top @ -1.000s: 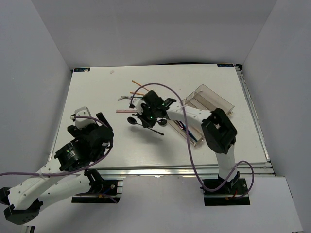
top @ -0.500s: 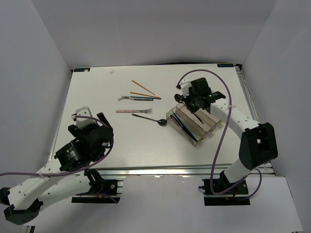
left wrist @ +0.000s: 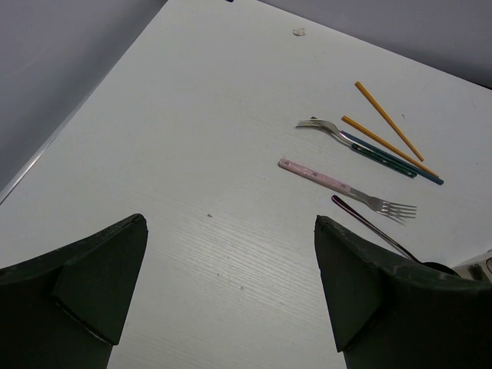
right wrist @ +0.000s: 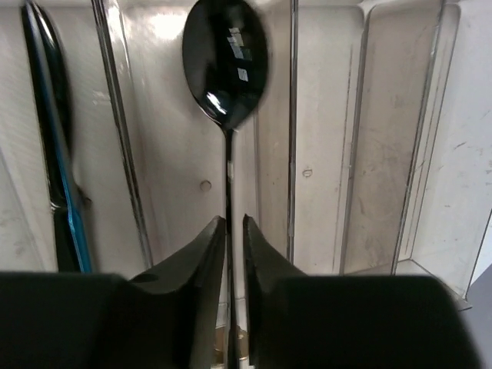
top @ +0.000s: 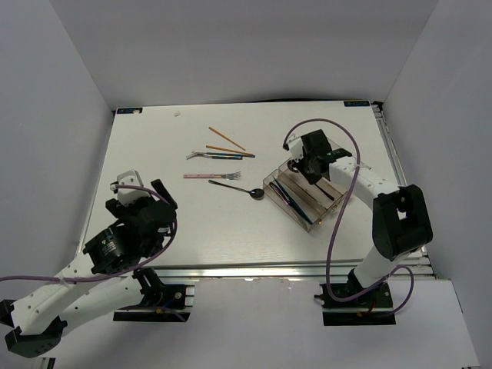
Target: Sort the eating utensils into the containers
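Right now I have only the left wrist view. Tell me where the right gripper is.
Observer: The right gripper is down over the clear tray, on the right half of the table.
Operator: Report what it has.
Observer: The handle of a black spoon sits between its fingers, bowl inside one compartment. I cannot tell if they grip it.
Operator: Name what else is in there.
Observer: A dark utensil with a blue edge, in the neighbouring compartment.

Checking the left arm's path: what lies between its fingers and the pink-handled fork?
A black spoon: the left wrist view shows its handle between the left fingers and the pink-handled fork.
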Robot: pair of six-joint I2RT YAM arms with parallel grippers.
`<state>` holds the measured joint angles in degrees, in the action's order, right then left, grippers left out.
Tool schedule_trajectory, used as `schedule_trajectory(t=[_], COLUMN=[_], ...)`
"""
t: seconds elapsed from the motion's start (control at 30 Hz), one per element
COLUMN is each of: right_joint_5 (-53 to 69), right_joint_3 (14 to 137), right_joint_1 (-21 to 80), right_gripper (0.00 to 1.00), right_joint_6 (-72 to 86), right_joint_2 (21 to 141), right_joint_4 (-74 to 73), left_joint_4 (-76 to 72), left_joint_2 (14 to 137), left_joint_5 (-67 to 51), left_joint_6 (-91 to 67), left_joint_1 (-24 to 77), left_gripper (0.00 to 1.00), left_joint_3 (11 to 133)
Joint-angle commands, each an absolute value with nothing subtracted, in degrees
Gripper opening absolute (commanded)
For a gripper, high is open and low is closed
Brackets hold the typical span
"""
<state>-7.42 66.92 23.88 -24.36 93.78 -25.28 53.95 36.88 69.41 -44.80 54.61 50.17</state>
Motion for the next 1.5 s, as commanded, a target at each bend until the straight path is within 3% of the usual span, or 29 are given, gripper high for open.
schedule_trajectory(t=[0.0,0.03,0.17,0.23,0.53,0.73,0.87,0.97,1.03,1.47], right_joint_5=[-9.57,-9.41,-8.00,-5.29,4.55,11.51,13.52,14.94,14.42,12.40], right_joint_3=[66.62,66.80,68.81,70.39,79.97,93.92,103.34,109.85,110.91,107.49], right_joint_1=[23.38,23.47,23.47,23.55,31.99,38.13,40.34,41.39,42.53,43.95], right_gripper=[0.23,0.29,0.38,0.89,0.89,0.89,0.79,0.66,0.60,0.54], right_joint_6=[-24.96,-24.87,-23.74,-22.86,-15.92,-13.44,-15.99,-17.22,-18.19,-21.09], right_joint_2=[94.04,94.04,93.17,92.64,92.37,106.31,115.54,121.44,123.47,129.02], right_joint_4=[-24.26,-24.52,-26.35,-27.33,-24.26,-28.90,-34.00,-38.40,-38.93,-39.46], left_joint_4=[53.53,53.44,53.44,53.09,53.96,54.14,54.14,54.05,53.96,53.70], left_joint_2=[36.30,36.21,35.86,35.86,37.88,38.06,38.14,37.88,37.71,37.53], left_joint_5=[69.52,69.52,69.26,69.17,69.79,70.05,69.96,69.87,69.96,69.70], left_joint_6=[-44.30,-44.21,-44.12,-43.95,-44.82,-45.18,-45.18,-45.00,-44.82,-44.47], left_joint_1=[54.67,54.67,54.67,54.67,54.67,54.67,54.67,54.67,54.67,54.67], left_gripper=[0.98,0.98,0.97,0.97,0.98,0.98,0.98,0.98,0.98,0.98], left_joint_3=[49.92,49.92,49.83,49.83,50.19,50.19,50.19,50.19,50.10,50.01])
